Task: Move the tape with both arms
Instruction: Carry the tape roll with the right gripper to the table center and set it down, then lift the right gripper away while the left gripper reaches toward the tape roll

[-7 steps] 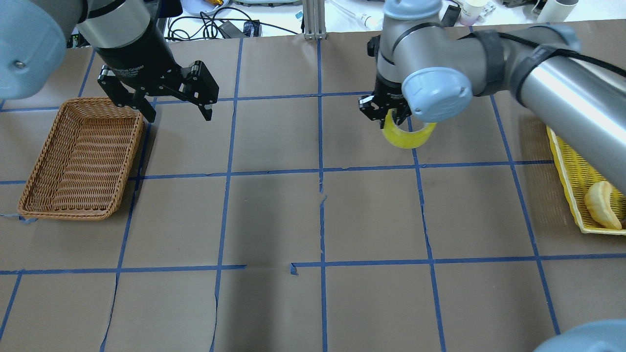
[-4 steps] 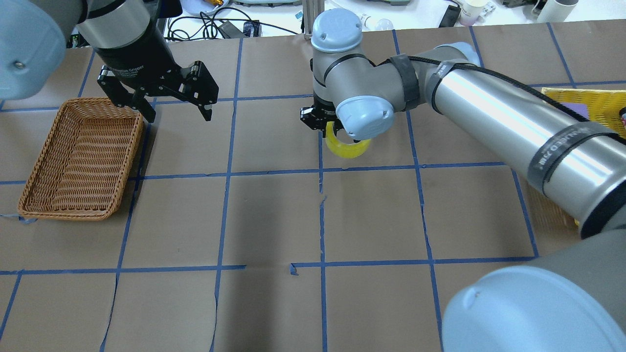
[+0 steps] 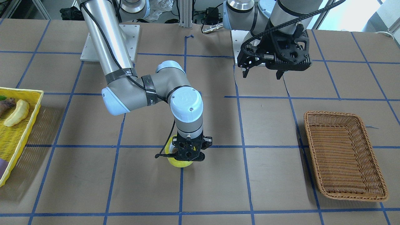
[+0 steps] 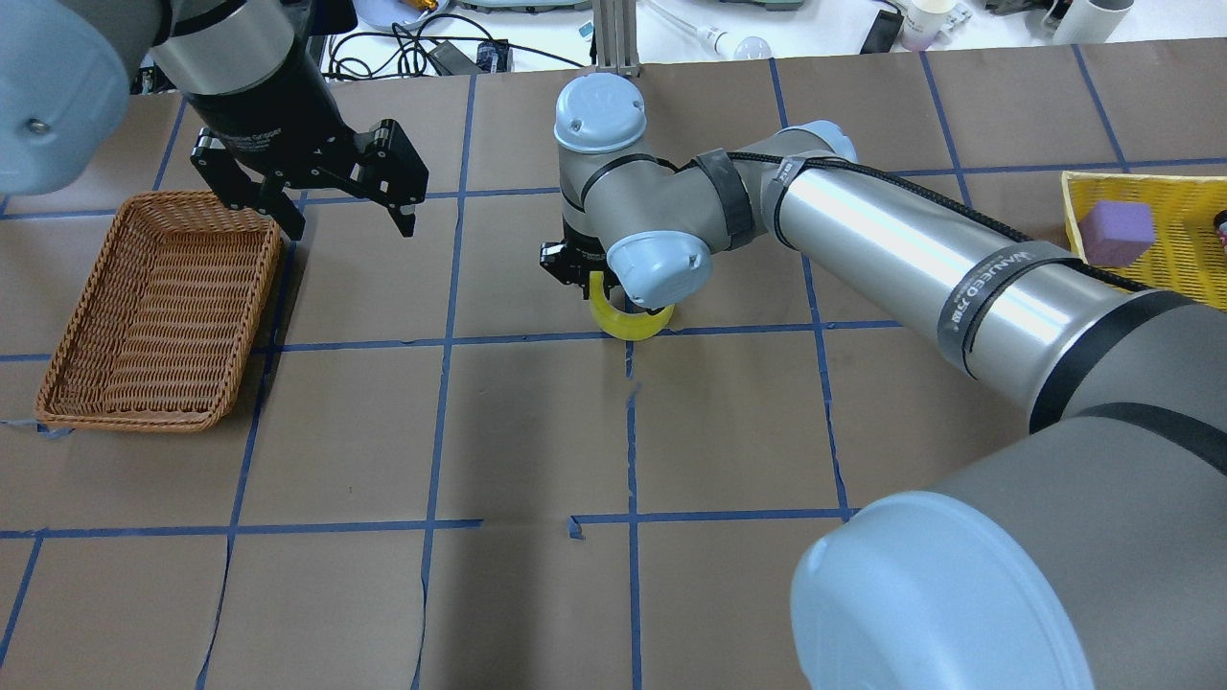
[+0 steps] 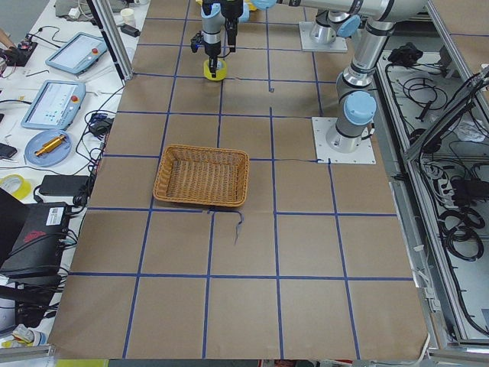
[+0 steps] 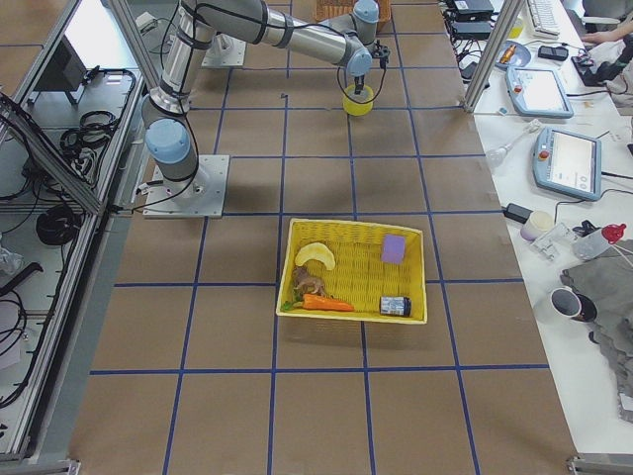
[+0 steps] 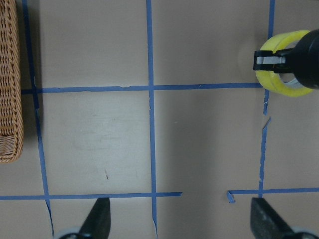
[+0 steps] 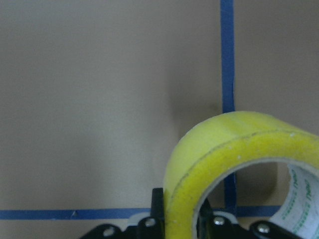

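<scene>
At surface (image 4: 537,431) centre, right end effector (image 4: 596,287) grips tape (image 4: 625,326) (flat); left end effector (image 4: 350,228), ten o'clock, wide.

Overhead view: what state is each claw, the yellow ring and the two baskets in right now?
left gripper: open, holding nothing.
right gripper: shut on the tape.
tape: held flat by its wall.
wicker basket: upright, on the table.
yellow basket: upright, holding several items.
</scene>
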Robot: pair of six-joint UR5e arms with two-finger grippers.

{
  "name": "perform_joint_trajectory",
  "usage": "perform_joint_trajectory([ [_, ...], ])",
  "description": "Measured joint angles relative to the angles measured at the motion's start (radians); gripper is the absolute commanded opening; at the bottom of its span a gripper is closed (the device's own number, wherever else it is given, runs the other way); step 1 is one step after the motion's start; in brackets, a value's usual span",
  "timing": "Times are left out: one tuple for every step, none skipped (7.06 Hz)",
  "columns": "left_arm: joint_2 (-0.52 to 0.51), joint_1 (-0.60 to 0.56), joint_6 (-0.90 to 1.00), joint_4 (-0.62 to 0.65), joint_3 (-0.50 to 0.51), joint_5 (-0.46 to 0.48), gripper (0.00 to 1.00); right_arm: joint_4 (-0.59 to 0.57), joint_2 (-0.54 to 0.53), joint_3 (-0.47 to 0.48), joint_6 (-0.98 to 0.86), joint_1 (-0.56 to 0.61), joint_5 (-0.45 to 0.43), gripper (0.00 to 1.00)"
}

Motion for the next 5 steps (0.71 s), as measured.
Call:
perform_joint_trajectory([
  [0.000,0.000,0.000,0.000,0.000,0.000,1.00,-0.002,0.000,0.001,0.004,0.005,0.004,1.00],
  [0.000,0.000,0.000,-0.001,0.000,0.000,1.00,-0.001,-0.013,0.001,0.007,0.006,0.006,1.00],
  [-0.002,0.000,0.003,0.000,0.000,0.000,1.00,0.011,-0.046,0.005,0.002,0.001,0.003,1.00],
  [-0.011,0.000,0.007,0.008,-0.003,-0.005,1.00,0.046,-0.091,0.013,-0.027,-0.016,-0.016,1.00],
  [-0.030,0.001,-0.013,0.041,-0.016,-0.038,1.00,0.098,-0.140,0.019,-0.071,-0.056,-0.040,1.00],
])
